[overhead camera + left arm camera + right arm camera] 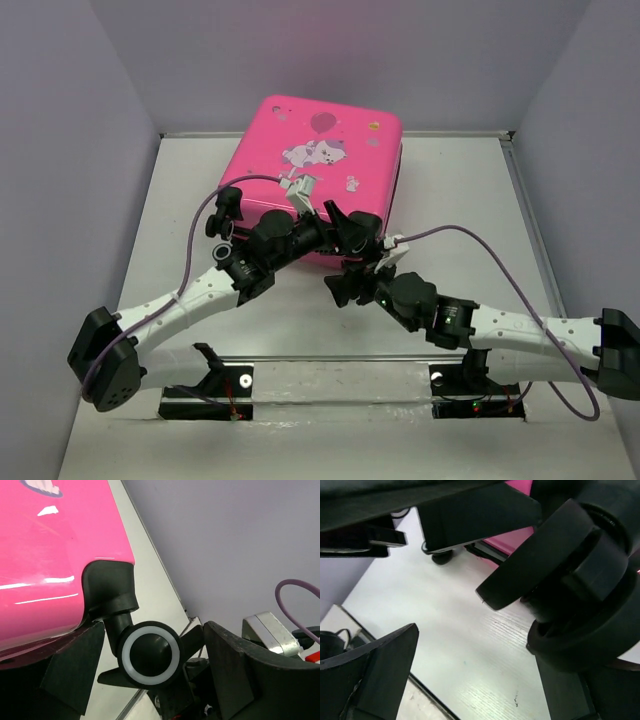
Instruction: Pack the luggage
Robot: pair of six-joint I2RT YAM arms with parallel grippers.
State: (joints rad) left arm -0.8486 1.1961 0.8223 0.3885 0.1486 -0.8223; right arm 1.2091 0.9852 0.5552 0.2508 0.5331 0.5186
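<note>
The luggage [320, 160] lies flat and closed on the table [470, 200], at the far middle, print side up. Both arms reach in to its near edge and cross close together there.

The left gripper [152, 630] is spread wide at the luggage's near right corner. A black wheel [150, 652] with a white ring sits between its fingers [75, 670], and the pink shell fills the left of that wrist view. The fingers do not appear to press on the wheel.

The right gripper [480, 655] hangs just beside and below the left one, above bare table in front of the luggage. Its jaws stand wide apart with nothing between them. A black luggage wheel blocks the upper right of the right wrist view, and only a strip of pink shows behind it.
</note>
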